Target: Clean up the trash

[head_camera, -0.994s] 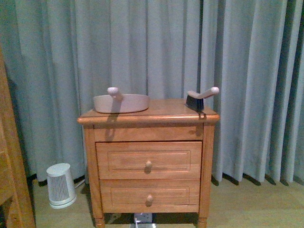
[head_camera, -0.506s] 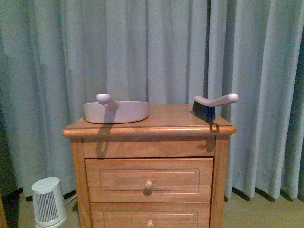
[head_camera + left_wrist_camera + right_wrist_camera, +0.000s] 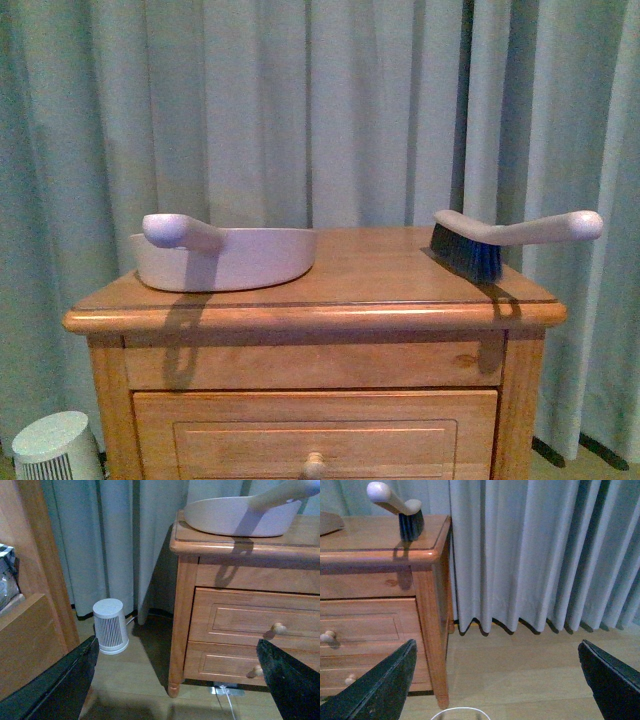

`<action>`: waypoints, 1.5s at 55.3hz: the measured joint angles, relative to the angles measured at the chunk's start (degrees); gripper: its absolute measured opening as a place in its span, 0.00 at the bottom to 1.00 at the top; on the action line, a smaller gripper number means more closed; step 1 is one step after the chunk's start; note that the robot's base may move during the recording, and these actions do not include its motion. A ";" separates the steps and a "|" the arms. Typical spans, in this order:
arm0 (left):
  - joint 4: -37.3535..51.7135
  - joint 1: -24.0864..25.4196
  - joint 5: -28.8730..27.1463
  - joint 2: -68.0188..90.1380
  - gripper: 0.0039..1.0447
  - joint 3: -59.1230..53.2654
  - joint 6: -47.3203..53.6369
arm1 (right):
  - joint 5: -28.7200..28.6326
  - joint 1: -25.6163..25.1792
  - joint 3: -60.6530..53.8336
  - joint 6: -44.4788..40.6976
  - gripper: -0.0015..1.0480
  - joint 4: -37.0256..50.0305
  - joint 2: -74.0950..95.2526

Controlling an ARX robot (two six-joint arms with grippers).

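Note:
The trash is out of view in every frame. A pale pink-beige dustpan (image 3: 225, 258) sits on the left of a wooden nightstand's top (image 3: 370, 275), its handle pointing toward me. A hand brush (image 3: 500, 238) with dark bristles stands on the right side of the top. Neither arm shows in the front view. My left gripper (image 3: 176, 644) hangs open low in front of the nightstand's left leg, below the dustpan (image 3: 240, 517). My right gripper (image 3: 496, 643) is open over bare floor to the right of the nightstand, with the brush (image 3: 402, 510) up on the top.
A small white ribbed heater (image 3: 110, 625) stands on the floor left of the nightstand, also low in the front view as the heater (image 3: 55, 450). Wooden furniture (image 3: 30, 580) stands beside the left gripper. Grey curtains (image 3: 320, 110) hang behind. Two drawers (image 3: 250, 625) have knobs.
The front view has closed in on the nightstand, which now fills the frame; the lower drawer and the wooden frame at the left edge have dropped out of sight.

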 joint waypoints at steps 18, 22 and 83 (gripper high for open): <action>0.00 0.00 -0.07 -0.02 0.93 0.00 0.00 | -0.02 0.00 0.00 0.00 0.93 0.00 -0.07; 0.00 0.00 -0.04 0.00 0.93 0.00 0.00 | 0.00 0.00 0.00 0.02 0.93 0.00 -0.07; -21.84 -9.86 -0.07 73.24 0.93 62.14 -4.48 | 0.02 0.00 0.00 0.04 0.93 0.00 -0.07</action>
